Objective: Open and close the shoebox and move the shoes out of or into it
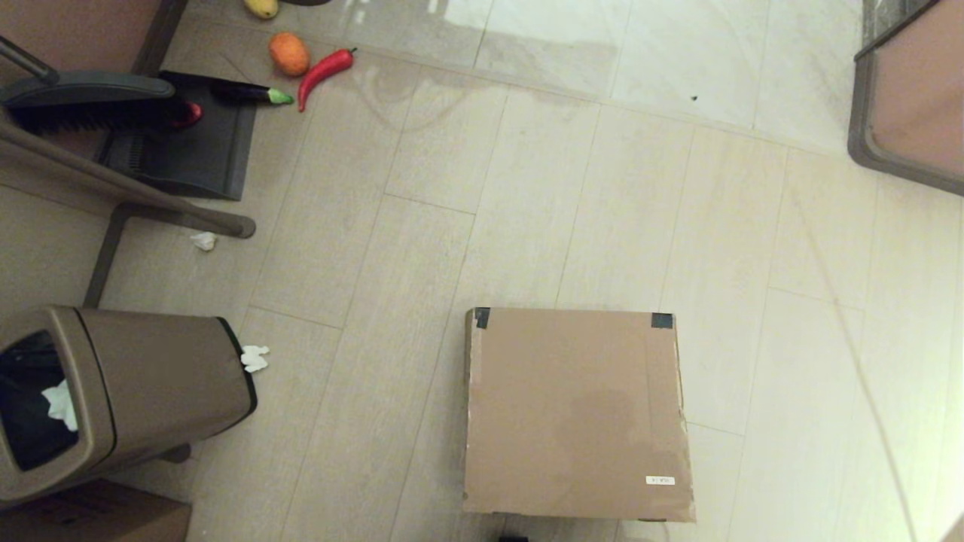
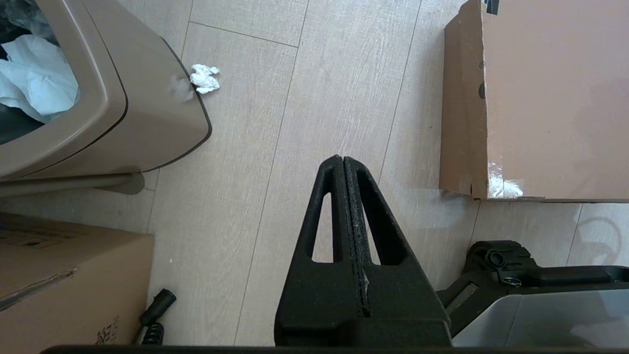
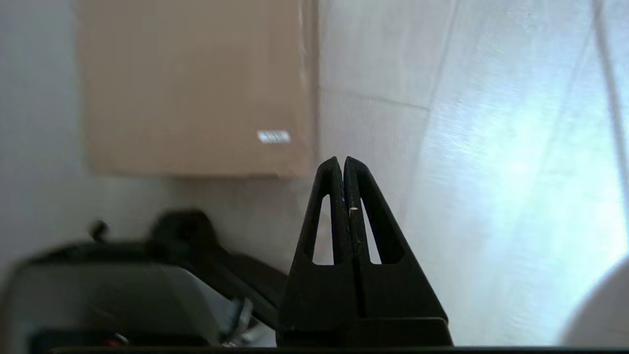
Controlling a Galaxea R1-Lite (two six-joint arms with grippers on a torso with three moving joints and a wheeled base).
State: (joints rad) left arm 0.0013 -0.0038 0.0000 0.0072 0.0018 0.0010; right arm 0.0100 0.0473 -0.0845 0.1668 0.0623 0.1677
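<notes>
The shoebox (image 1: 576, 414) lies flat on the tiled floor in front of me, its lid down, with black tape at the two far corners and a small white label near the front right. It also shows in the left wrist view (image 2: 550, 98) and the right wrist view (image 3: 196, 88). The shoes are hidden from every view. My left gripper (image 2: 342, 158) hangs shut and empty over bare floor to the left of the box's near corner. My right gripper (image 3: 342, 159) is shut and empty above the floor by the box's near right corner. Neither arm appears in the head view.
A brown trash bin (image 1: 113, 399) with white paper inside stands at the left, with paper scraps (image 1: 254, 358) beside it. A plain cardboard box (image 1: 98, 519) sits at the lower left. A broom and dustpan (image 1: 181, 128), toy vegetables (image 1: 324, 71) and furniture legs lie farther back.
</notes>
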